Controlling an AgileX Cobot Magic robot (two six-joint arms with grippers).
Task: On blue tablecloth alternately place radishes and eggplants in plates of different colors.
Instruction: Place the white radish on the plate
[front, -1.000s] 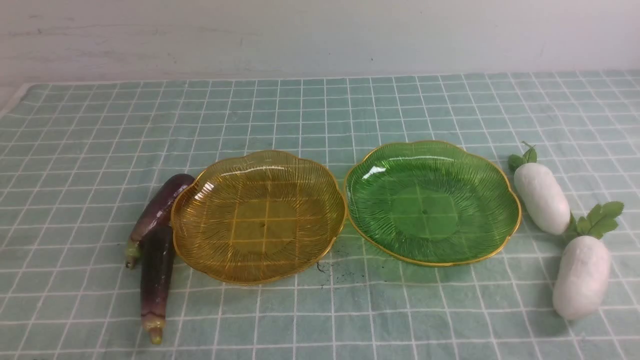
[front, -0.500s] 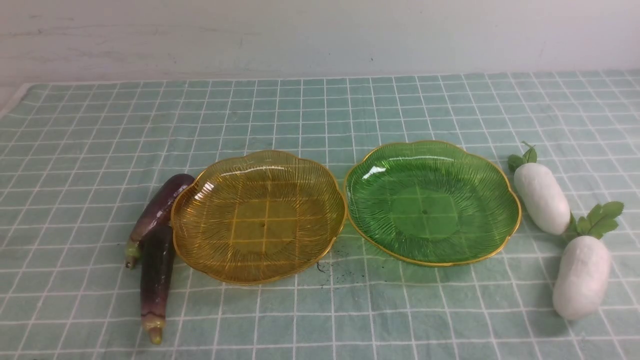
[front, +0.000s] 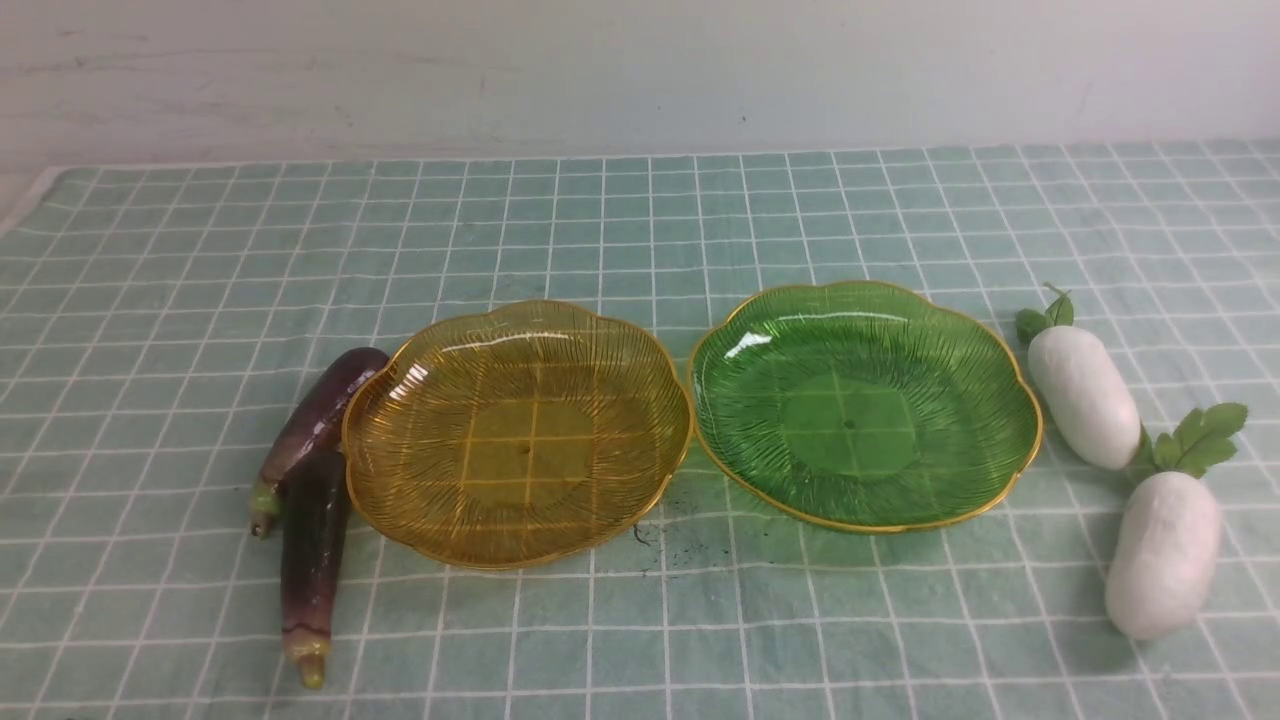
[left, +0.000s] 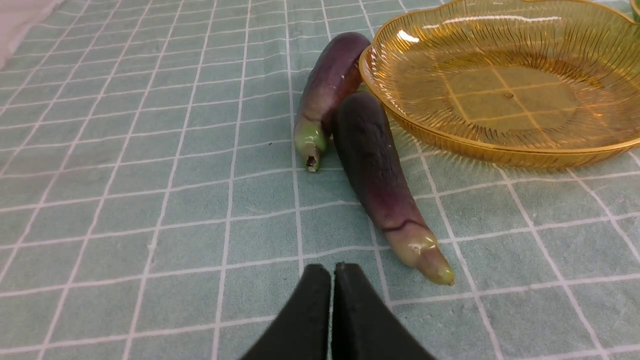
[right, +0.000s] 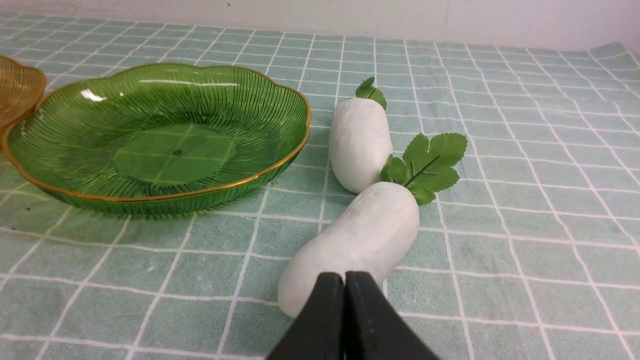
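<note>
Front view showed no arm, and both plates lay empty, so the task looked unstarted, with the first pick yet to be made. The amber plate (front: 520, 440) and green plate (front: 860, 410) sat side by side on the cloth (front: 640, 220), rims almost touching. Left of the amber plate, the far eggplant (front: 318, 415) leaned on its rim. The near eggplant (front: 312, 555) touched the far one, its stem end toward the robot. Right of the green plate, the far radish (front: 1083, 397) lay near the rim but apart from it. The near radish (front: 1163, 553) lay end to end with it, leaves against it.

Left wrist view had the left end effector (left: 332, 270) with jaws pressed together and empty, just short of the near eggplant's stem. Right wrist view had the right end effector (right: 345, 277) likewise closed on nothing, in line with the near radish's blunt end; whether it touched could not be told.

By my judgement, the next move called for one arm to part its jaws and come down across the middle of its nearer vegetable. The eggplants crowded each other and the amber rim, so a jaw could have nudged the plate. Smooth, rounded skins might have slipped or rolled. Beyond some dark specks (front: 690, 545) between the plates and the wall (front: 640, 70) behind, nothing stood in the way.
</note>
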